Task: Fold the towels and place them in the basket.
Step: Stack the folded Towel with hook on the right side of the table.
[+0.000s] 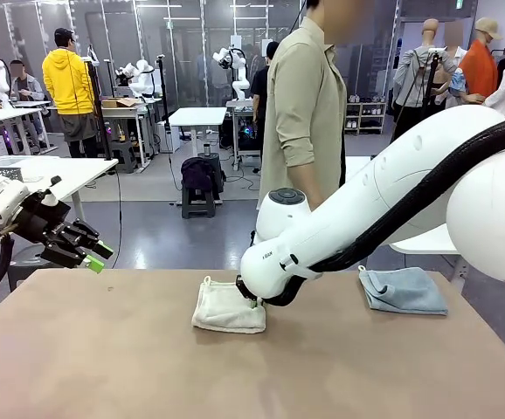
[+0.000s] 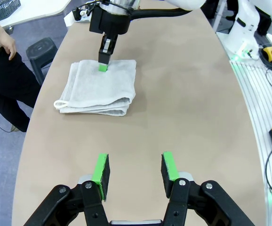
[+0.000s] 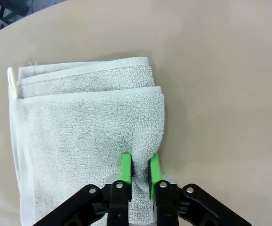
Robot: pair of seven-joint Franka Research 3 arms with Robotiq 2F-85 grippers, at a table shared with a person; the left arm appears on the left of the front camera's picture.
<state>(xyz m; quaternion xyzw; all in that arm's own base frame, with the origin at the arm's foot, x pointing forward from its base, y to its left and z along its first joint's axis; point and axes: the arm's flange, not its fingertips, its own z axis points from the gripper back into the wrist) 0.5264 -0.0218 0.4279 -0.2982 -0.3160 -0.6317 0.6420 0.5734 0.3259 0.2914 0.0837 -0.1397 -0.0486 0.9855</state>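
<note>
The right gripper (image 3: 140,170) has its jaws nearly closed on a raised fold of the cream-white towel (image 1: 227,310), which lies folded near the tabletop's (image 1: 104,367) far edge — the pinch sits at the towel's edge. The left gripper (image 2: 135,169) hovers wide open, empty, well apart from it. A grey-blue towel (image 1: 403,290) lies at the far right corner.

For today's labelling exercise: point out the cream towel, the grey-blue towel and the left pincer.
cream towel (image 1: 226,312), front view, its top face.
grey-blue towel (image 1: 403,291), front view, its middle.
left pincer (image 2: 135,170), left wrist view, midway between fingertips.
</note>
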